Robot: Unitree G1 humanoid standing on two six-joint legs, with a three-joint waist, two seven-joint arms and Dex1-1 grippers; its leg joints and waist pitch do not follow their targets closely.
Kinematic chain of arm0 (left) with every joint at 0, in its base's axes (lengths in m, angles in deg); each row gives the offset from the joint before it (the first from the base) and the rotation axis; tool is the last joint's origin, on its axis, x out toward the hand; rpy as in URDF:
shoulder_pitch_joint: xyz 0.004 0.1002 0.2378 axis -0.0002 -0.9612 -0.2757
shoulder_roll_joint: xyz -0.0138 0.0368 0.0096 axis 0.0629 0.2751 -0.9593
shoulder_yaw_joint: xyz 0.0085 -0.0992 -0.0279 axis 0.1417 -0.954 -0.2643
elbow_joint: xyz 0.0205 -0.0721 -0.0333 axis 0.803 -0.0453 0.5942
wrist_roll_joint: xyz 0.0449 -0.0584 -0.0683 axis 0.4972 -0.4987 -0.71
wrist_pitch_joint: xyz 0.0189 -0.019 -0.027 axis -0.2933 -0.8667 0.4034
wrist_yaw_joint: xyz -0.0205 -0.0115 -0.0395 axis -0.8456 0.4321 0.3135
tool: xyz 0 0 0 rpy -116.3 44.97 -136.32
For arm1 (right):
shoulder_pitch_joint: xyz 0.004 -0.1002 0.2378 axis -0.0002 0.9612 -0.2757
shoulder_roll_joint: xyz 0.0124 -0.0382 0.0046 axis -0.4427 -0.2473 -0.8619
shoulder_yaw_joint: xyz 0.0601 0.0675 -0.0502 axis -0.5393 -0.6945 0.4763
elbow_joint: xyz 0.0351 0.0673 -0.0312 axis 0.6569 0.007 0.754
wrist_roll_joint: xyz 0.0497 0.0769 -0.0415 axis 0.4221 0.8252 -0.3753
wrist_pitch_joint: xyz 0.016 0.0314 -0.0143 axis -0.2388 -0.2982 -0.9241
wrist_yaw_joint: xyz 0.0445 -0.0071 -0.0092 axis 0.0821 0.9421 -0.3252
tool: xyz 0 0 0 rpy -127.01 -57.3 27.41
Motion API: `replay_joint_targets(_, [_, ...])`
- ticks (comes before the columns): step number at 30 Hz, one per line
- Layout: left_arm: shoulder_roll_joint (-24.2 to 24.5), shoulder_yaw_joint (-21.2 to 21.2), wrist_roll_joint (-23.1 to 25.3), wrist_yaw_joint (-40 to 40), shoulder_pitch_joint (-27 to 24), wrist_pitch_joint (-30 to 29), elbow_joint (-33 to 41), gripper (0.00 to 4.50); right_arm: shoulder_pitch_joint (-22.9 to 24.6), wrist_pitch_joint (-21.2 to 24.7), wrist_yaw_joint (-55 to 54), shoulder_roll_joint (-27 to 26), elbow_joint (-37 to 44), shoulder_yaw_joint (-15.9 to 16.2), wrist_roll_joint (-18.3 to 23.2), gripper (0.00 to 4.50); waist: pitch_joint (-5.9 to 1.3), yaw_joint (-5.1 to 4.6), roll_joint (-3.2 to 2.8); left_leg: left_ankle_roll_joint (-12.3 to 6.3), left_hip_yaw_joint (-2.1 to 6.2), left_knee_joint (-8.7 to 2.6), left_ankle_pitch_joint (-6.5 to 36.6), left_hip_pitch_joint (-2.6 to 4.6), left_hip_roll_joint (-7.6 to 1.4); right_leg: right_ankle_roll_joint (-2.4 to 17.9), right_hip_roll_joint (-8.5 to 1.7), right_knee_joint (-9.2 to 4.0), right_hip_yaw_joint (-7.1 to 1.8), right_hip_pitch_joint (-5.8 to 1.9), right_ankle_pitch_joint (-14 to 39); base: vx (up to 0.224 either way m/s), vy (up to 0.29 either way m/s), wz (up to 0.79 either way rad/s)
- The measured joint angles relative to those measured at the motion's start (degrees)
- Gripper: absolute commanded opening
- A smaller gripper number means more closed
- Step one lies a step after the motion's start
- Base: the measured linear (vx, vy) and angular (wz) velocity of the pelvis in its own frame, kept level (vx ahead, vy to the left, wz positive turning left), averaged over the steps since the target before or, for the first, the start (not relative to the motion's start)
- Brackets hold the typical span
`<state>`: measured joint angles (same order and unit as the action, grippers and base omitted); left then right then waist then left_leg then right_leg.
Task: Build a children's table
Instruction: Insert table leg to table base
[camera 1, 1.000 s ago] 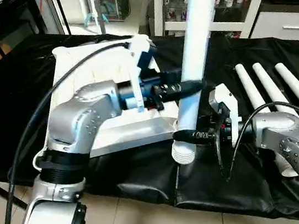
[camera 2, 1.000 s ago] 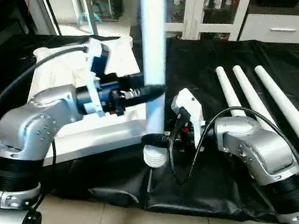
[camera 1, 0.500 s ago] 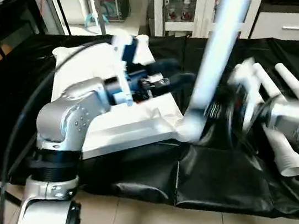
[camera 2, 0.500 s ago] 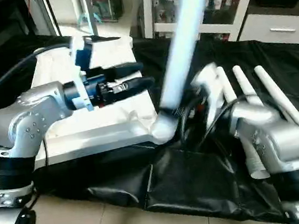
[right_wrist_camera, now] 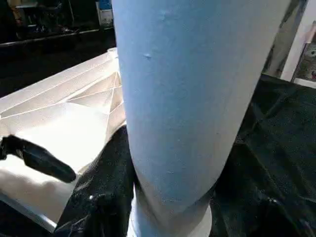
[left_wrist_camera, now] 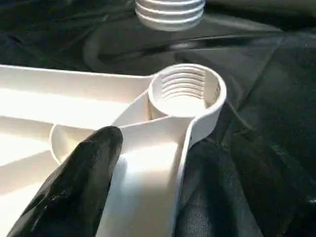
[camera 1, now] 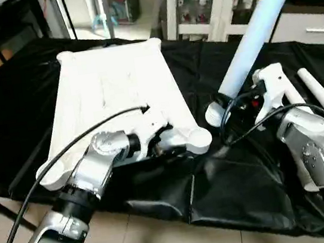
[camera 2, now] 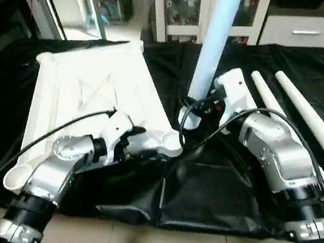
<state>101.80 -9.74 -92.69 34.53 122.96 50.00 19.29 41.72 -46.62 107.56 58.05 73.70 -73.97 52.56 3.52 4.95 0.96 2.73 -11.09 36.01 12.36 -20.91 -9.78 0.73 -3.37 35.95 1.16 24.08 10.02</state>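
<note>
While upturned, tabletop [camera 1: 115, 86] shows ribbing.

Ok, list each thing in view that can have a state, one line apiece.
table top: upside down on the black cloth, ribbed side up.
near corner socket: empty, threads showing.
held leg: tilted, threaded end just beside the socket, not in.
spare legs: lying flat on the cloth.
left end effector: open, at the near corner.
right end effector: gripping the held leg.
</note>
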Motion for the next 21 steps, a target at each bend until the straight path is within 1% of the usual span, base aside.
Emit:
replay_joint_targets(2, [0.6,0.0,0.4,0.4,0.1,1.4,-1.1,3.55,0.5,0.0,0.4,0.0,0.2,0.0,0.0,1.84,0.0,0.01,0.0,0.0,0.0,-0.01,0.0,0.03,0.0,0.0,0.0,0.0,0.0,-0.01,0.0,0.0,0.0,0.0])
replay_joint_targets(3, [0.7,0.0,0.6,0.4,0.2,2.1,-2.4,3.45,0.8,0.0,0.5,0.0,0.2,0.0,0.0,1.84,0.0,0.02,0.0,0.0,0.0,-0.01,0.0,0.03,0.0,0.0,0.0,0.0,0.0,-0.02,0.0,0.0,0.0,0.0])
replay_joint_targets(4, [0.7,0.0,1.1,0.4,0.4,3.1,-4.2,3.2,1.2,0.0,0.6,0.0,0.2,0.0,0.1,1.84,0.0,0.02,0.0,0.0,0.0,-0.01,0.0,0.03,0.0,0.0,0.0,0.0,0.0,-0.01,0.0,0.0,0.0,0.0])
replay_joint_targets(7, [0.7,0.0,2.5,0.9,0.8,5.1,-7.6,3.08,1.4,0.0,0.8,0.1,0.3,0.1,0.3,1.84,0.0,0.01,0.0,0.0,-0.01,0.0,0.0,0.02,0.0,0.0,0.0,-0.01,-0.01,-0.02,0.0,0.0,0.0,0.0])
replay_joint_targets(9, [0.7,0.0,2.7,2.0,0.9,5.8,-8.4,2.78,1.4,0.0,1.3,0.3,0.3,0.1,0.3,1.84,0.0,0.03,0.01,0.0,-0.01,-0.01,0.0,0.03,0.0,0.0,0.0,-0.01,-0.01,-0.02,0.0,0.0,0.0,0.0])
replay_joint_targets(10, [0.7,0.0,2.7,2.4,0.9,5.9,-8.4,2.78,1.4,0.0,1.4,0.4,0.3,0.1,0.3,1.84,0.0,0.02,0.0,0.0,-0.01,-0.01,0.0,0.03,0.0,0.0,0.0,-0.01,-0.01,-0.02,0.0,0.0,0.0,0.0])
replay_joint_targets(13, [0.6,0.1,3.0,3.1,1.2,6.7,-9.1,2.59,1.4,0.0,1.8,0.4,0.3,0.1,0.3,1.84,0.0,0.03,0.01,0.0,-0.01,-0.01,0.0,0.03,0.0,0.0,0.0,-0.01,0.0,-0.02,0.0,0.0,0.0,0.0])
replay_joint_targets(16, [0.5,0.1,3.7,3.3,2.0,8.1,-10.9,2.25,1.4,0.0,2.0,0.4,0.3,0.1,0.4,1.84,0.0,0.02,0.01,0.0,-0.01,0.0,0.0,0.05,0.0,0.0,0.0,-0.01,-0.01,-0.03,0.0,0.0,0.0,0.0])
replay_joint_targets(17, [0.3,0.1,3.8,3.5,2.3,8.3,-11.5,2.25,1.4,0.0,2.2,0.4,0.3,0.1,0.5,1.84,0.0,0.03,0.0,0.0,-0.02,-0.01,0.0,0.05,0.0,0.0,0.0,-0.01,-0.01,-0.04,0.0,0.0,0.0,0.0])
replay_joint_targets(18, [0.2,0.0,3.9,3.8,2.6,8.6,-12.1,2.01,1.4,0.0,2.5,0.4,0.3,0.2,0.6,1.84,0.0,0.03,0.0,0.0,-0.02,-0.01,0.0,0.06,0.0,0.0,0.0,-0.01,-0.01,-0.05,0.0,0.0,0.0,0.0])
replay_joint_targets(19, [0.2,0.0,3.9,4.3,2.8,9.0,-12.6,1.91,1.4,0.0,2.7,0.4,0.3,0.2,0.6,1.84,0.0,0.03,0.0,0.0,-0.02,-0.01,0.0,0.07,0.0,0.0,0.0,-0.01,-0.01,-0.05,0.0,0.0,0.0,0.0])
replay_joint_targets(21, [0.3,0.0,4.4,5.5,3.3,9.4,-13.4,1.82,1.4,0.0,2.9,0.4,0.5,0.2,0.7,1.84,0.0,-0.01,0.0,0.0,-0.02,-0.01,0.0,0.07,0.0,0.0,0.0,-0.01,-0.01,-0.04,0.0,0.0,0.0,0.0])
